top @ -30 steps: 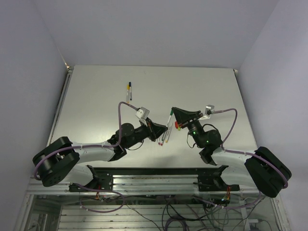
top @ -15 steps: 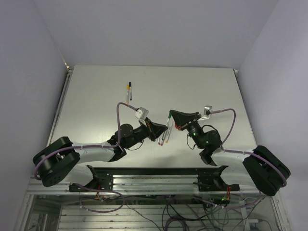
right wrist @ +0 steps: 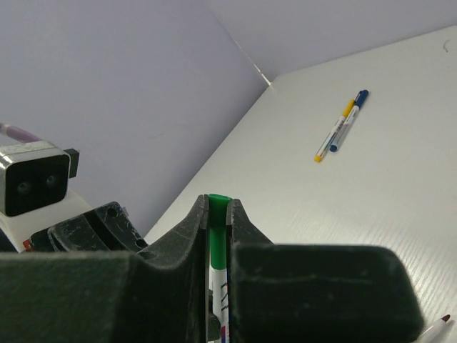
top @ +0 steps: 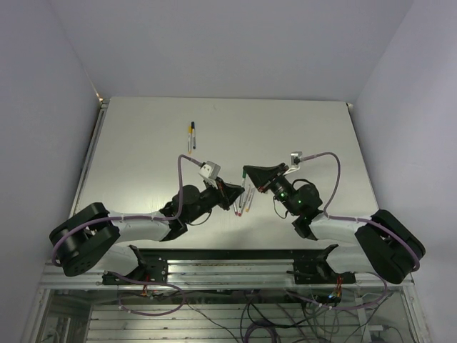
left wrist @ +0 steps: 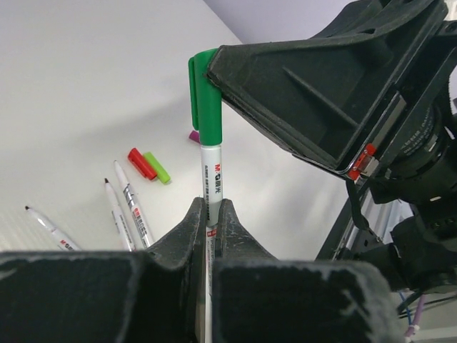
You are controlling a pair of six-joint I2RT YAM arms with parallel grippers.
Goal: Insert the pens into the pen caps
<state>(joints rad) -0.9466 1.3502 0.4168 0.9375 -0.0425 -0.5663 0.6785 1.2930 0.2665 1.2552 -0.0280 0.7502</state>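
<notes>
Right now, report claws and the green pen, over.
Left claw shut on green pen. Right claw shut on green cap, cap over pen tip. Loose red cap and bare pens lie below, clear of both.

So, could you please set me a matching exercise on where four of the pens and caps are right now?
Things:
1. green cap
2. green pen
3. red cap
4. yellow-capped pen

Places:
a. lying on the table alongside the blue-capped pen
b. clamped in the left gripper
c. lying on the table next to a yellow-green cap
d. pinched in the right gripper

Pairs: 1-d, 2-b, 3-c, 4-a
</notes>
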